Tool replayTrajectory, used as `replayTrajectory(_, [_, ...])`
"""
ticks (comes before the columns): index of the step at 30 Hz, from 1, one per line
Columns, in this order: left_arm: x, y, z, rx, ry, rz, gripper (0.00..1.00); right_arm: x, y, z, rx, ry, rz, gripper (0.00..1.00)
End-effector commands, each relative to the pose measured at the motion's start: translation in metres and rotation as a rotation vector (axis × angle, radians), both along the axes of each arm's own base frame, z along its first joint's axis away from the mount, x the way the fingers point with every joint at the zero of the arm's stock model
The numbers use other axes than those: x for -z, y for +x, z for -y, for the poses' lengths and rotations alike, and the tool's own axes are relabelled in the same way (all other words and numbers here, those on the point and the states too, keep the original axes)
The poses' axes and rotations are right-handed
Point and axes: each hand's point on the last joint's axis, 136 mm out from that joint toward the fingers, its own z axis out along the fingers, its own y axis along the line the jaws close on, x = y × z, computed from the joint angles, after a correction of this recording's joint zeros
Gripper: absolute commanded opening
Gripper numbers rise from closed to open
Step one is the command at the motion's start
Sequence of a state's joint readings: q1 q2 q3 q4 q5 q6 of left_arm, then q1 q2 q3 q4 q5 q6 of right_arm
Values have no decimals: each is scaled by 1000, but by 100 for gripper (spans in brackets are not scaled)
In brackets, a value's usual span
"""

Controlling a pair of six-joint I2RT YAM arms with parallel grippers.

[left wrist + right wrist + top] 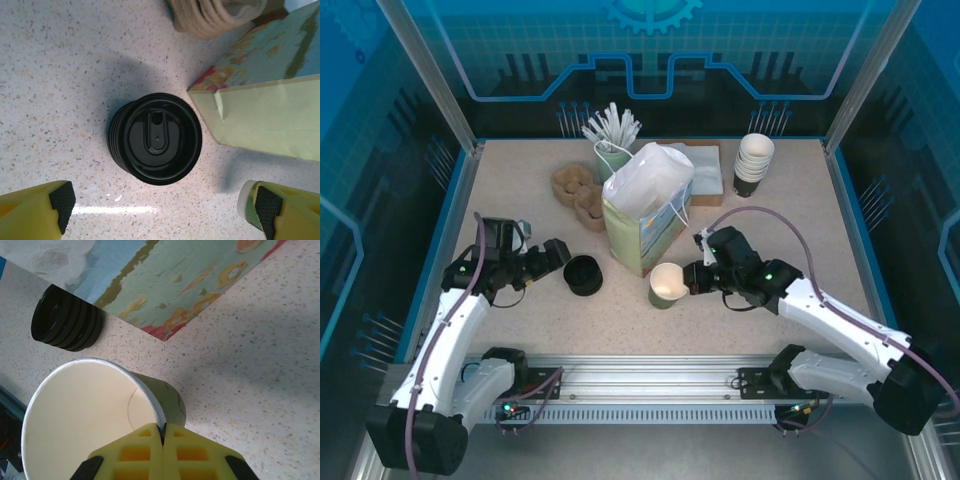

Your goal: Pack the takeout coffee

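The takeout coffee cup (pixel 666 285) is a green-sided paper cup with a white rim, standing open-topped in front of the paper bag (pixel 645 210). My right gripper (pixel 692 283) is shut on its rim; in the right wrist view the yellow fingers (pixel 145 455) pinch the cup's wall (pixel 167 397) at the gripper's tip (pixel 163 429). A stack of black lids (pixel 583 275) sits left of the bag. My left gripper (pixel 560 255) is open just left of the stack. In the left wrist view the lids (pixel 156 137) lie ahead of the gripper's wide gap (pixel 165 205), untouched.
Cardboard cup carriers (pixel 578 195) lie behind the lids. White stirrers in a green holder (pixel 612 135), napkins (pixel 705 160) and a stack of white-rimmed cups (pixel 753 163) stand along the back. The bag's corner (pixel 270 110) is close to the lids on the right.
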State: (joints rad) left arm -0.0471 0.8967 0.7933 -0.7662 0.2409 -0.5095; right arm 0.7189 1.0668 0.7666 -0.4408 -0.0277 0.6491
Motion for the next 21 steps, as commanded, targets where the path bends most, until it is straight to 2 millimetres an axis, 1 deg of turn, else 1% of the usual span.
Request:
replayTrajectory(1, [6,3,5,0,-25,-6,94,-2,5,-14,2,2,39,0])
replayTrajectory(6, [14,5,5,-4,-25,-16,94,9,5,-31,-30,-36,41,0])
replayTrajectory(12, [24,5,2,-5,0,-38,93,17,1,-52,-93,-77,54,0])
replayTrajectory(17, [27,7,3,-4,-2,-42,93,18,0,-62,-117,-111,65,0])
replayTrajectory(19, [28,7,4,-2,-3,-49,93,25,0,-62,-118,-141,59,0])
replayTrajectory(21, [29,7,4,-1,-4,-53,93,15,6,-66,-113,-139,76,0])
